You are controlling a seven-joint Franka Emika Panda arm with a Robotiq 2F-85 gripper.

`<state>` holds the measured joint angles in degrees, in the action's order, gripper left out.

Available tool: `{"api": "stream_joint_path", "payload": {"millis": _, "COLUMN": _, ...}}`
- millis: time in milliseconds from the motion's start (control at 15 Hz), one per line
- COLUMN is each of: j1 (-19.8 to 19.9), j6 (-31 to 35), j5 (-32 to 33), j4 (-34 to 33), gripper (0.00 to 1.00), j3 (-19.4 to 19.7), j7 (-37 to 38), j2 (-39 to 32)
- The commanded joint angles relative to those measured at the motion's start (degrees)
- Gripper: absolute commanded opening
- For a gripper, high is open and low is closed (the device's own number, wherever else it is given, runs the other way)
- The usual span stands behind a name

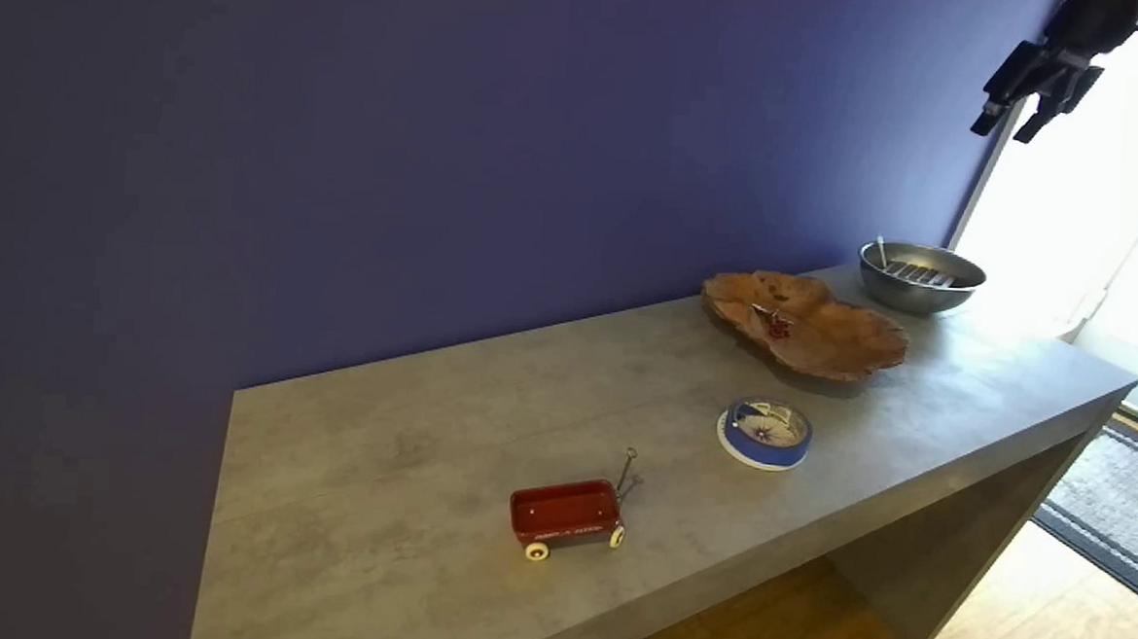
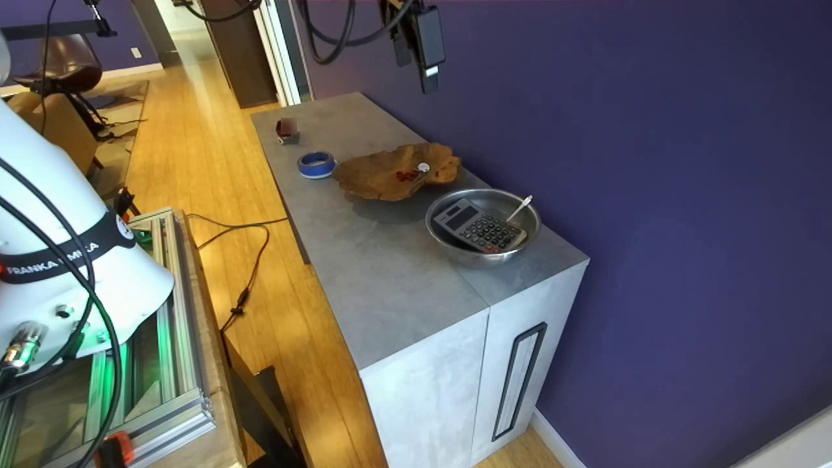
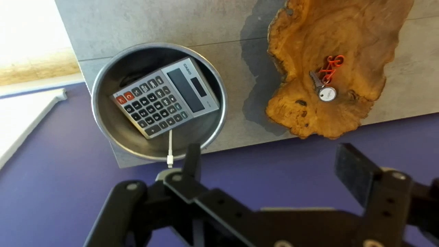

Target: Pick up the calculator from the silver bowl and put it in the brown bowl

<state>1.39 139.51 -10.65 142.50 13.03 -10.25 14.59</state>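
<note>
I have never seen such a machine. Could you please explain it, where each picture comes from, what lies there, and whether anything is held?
A white robot arm carries a black gripper, open and holding nothing. Two pictures come from outside cameras; a wrist camera took the third, looking down. On the grey table are a round metal bowl containing a flat grey calculator and white cable, a wide brown wooden bowl with a grey metal key, a round blue-and-white object, and a red toy wagon.
</note>
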Motion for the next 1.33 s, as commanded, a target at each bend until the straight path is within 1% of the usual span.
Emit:
{"api": "stream_joint_path", "payload": {"millis": 0, "j1": 2.5, "j6": -5.8, "j5": -9.3, "j4": -6.2, "gripper": 1.0, "j3": 5.2, "j7": -6.7, "j2": -9.6}}
{"api": "stream_joint_path", "payload": {"millis": 133, "j1": 4.7, "j6": -9.5, "j5": -12.8, "j4": -8.9, "gripper": 1.0, "j3": 5.9, "j7": -8.2, "j2": -15.0}}
{"api": "stream_joint_path", "payload": {"millis": 267, "j1": 6.9, "j6": -11.8, "j5": -13.8, "j4": -11.1, "gripper": 1.0, "j3": 4.6, "j7": -6.9, "j2": -20.9}}
{"api": "stream_joint_path", "payload": {"millis": 333, "j1": 7.7, "j6": -8.9, "j5": -11.2, "j4": -6.8, "gripper": 1.0, "j3": 3.6, "j7": -6.9, "j2": -14.4}}
{"api": "stream_joint_path", "payload": {"millis": 467, "j1": 8.7, "j6": -9.7, "j5": -11.7, "j4": -8.8, "gripper": 1.0, "j3": 3.0, "j7": -6.7, "j2": -19.2}}
{"api": "stream_joint_path", "payload": {"millis": 600, "j1": 8.8, "j6": -9.7, "j5": -11.8, "j4": -10.0, "gripper": 1.0, "j3": 2.5, "j7": -6.6, "j2": -21.2}}
{"api": "stream_joint_path", "payload": {"millis": 667, "j1": 8.7, "j6": -8.3, "j5": -13.4, "j4": -10.1, "gripper": 1.0, "j3": 1.9, "j7": -4.6, "j2": -21.7}}
{"api": "stream_joint_path", "payload": {"millis": 733, "j1": 9.3, "j6": -10.2, "j5": -16.2, "j4": -11.8, "gripper": 1.0, "j3": 0.9, "j7": -4.6, "j2": -24.4}}
{"api": "stream_joint_path", "payload": {"millis": 867, "j1": 10.6, "j6": -11.1, "j5": -23.1, "j4": -13.2, "gripper": 1.0, "j3": -0.8, "j7": -4.9, "j2": -27.9}}
{"api": "stream_joint_path", "payload": {"millis": 1000, "j1": 12.0, "j6": -9.4, "j5": -30.7, "j4": -14.1, "gripper": 1.0, "j3": -2.6, "j7": -5.5, "j2": -31.4}}
{"api": "stream_joint_path", "payload": {"millis": 1067, "j1": 12.6, "j6": -8.5, "j5": -33.4, "j4": -14.6, "gripper": 1.0, "j3": -3.3, "j7": -6.3, "j2": -33.0}}
{"api": "stream_joint_path", "payload": {"millis": 1267, "j1": 14.3, "j6": -6.3, "j5": -37.9, "j4": -16.6, "gripper": 1.0, "j3": -4.3, "j7": -8.5, "j2": -37.0}}
